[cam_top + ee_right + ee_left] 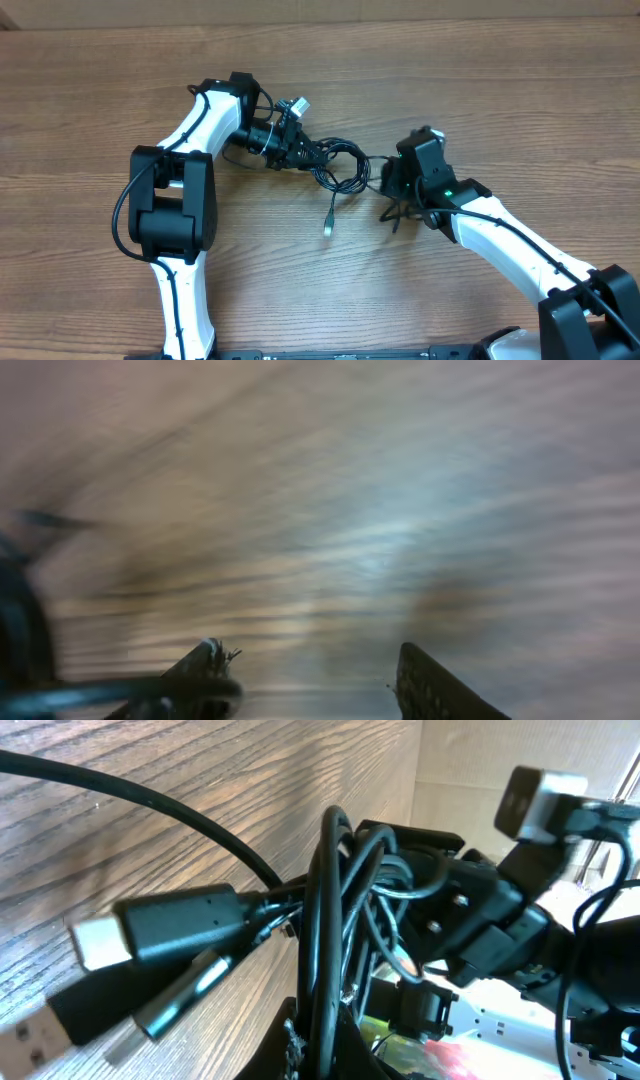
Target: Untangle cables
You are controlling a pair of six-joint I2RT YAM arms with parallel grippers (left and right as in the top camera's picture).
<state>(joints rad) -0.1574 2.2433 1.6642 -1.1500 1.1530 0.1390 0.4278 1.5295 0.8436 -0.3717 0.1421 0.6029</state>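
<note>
Left gripper (303,152): closed, clamped on the cables (340,165). The black bundle starts right at its tip and fans out away from it, toward the right gripper. In the left wrist view several strands of the bundle (335,920) run up out of the bottom edge, where the grip is, and loop tightly over each other just ahead of the gripper.

Plug ends, left wrist view:
- one black plug with a pale metal tip (100,938), off to one side of the gripper and low over the bench (200,790)
- a second, flat plug (30,1035) just below it, partly cut off by the frame edge
- a thinner shiny-tipped end (175,1000) between those two and the gripper

Overhead: one loose strand drops out of the bundle and hangs above the bench, ending in a silver tip (328,228), clear of both grippers and roughly between them.

Right gripper (315,665): fingers (205,660) apart, nothing between them, only bare bench in the gap. That view is heavily motion-blurred. One dark cable strand (120,692) crosses at the outer side of one finger; can't tell if it touches. Overhead puts this gripper just beside the far edge of the bundle, opposite the left gripper, with the loops lying between the two.

Bundle is knotted up, with other strands running out toward the right gripper besides that one loose end.
</note>
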